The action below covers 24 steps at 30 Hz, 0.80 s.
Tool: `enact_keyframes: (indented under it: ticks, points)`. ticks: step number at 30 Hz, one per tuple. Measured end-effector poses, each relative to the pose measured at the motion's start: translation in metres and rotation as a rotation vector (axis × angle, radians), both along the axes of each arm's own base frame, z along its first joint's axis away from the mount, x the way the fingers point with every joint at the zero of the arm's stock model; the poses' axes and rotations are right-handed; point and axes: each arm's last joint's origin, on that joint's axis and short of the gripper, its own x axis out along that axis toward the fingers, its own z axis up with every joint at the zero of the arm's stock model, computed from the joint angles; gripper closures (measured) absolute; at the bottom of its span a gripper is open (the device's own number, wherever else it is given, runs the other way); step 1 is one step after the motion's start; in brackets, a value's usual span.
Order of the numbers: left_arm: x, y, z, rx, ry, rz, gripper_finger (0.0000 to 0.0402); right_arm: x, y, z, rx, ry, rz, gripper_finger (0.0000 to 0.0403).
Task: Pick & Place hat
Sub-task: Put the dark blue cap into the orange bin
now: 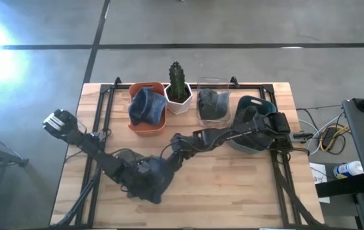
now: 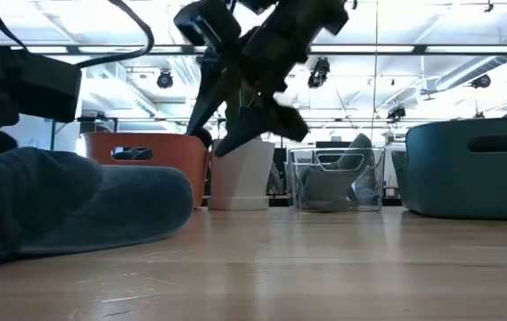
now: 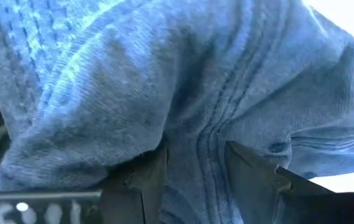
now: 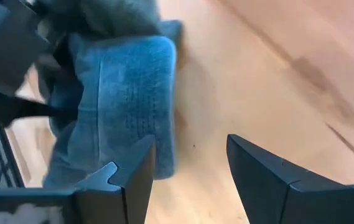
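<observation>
A dark blue knit hat [image 1: 158, 185] lies on the wooden table near its near edge, left of centre. In the low view the hat [image 2: 66, 205] rests flat on the boards. My left gripper [image 1: 144, 177] reaches in from the table's left and is part open at the hat [image 3: 164, 74]. My right gripper [image 1: 172, 150] hangs just to the far right of the hat, open [image 4: 189, 149]. Bare wood shows between its fingers, and the hat's edge [image 4: 127, 93] lies beside one finger. My left gripper has a ridge of the hat's knit cloth [image 3: 195, 143] between its two fingers [image 3: 142, 186]. It comes slanting down from the table's left. How many layers it has I cannot tell. The hat lies on the table, slack.
Along the far edge stand an orange bin [image 1: 148, 124] with another blue hat, a white pot with a cactus [image 1: 178, 96], a clear bin [image 1: 212, 115] with a grey hat, and a teal bin [image 1: 249, 102] under my right arm. Bare wood lies to the near right.
</observation>
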Motion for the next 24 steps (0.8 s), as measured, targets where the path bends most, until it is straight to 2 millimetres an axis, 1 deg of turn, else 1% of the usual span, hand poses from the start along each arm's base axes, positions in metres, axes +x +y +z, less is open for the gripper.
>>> enact_keyframes:
  ticks: [3, 6, 8, 10, 13, 16, 20, 24]
  points:
    - [0.001, 0.001, -0.005, 0.068, 0.002, -0.093, 0.0236, 0.005, 0.001, -0.011, 0.027, -0.007, 0.067, 0.0209]
    - [0.001, 0.001, -0.012, 0.116, 0.016, -0.16, 0.0236, 0.011, 0.003, -0.023, 0.09, -0.012, 0.124, 0.0209]
    - [0.001, 0.001, -0.016, 0.131, 0.028, -0.173, 0.0236, 0.016, 0.004, -0.034, 0.131, -0.016, 0.154, 0.0209]
    - [0.001, 0.001, -0.02, 0.139, 0.04, -0.175, 0.0236, 0.019, 0.006, -0.041, 0.16, -0.031, 0.178, 0.0209]
    - [0.002, 0.001, -0.023, 0.143, 0.037, -0.18, 0.0236, 0.024, 0.009, -0.04, 0.191, -0.089, 0.205, 0.0209]
    - [0.004, 0.0, -0.023, 0.144, -0.003, -0.175, 0.0236, 0.027, 0.01, -0.037, 0.215, -0.134, 0.229, 0.0209]
    - [0.007, 0.001, -0.013, 0.181, -0.086, -0.138, 0.0236, 0.031, 0.012, -0.031, 0.262, -0.19, 0.283, 0.0213]
    - [0.006, 0.005, 0.001, 0.228, -0.166, -0.089, 0.0236, 0.031, 0.014, -0.028, 0.277, -0.198, 0.306, 0.0245]
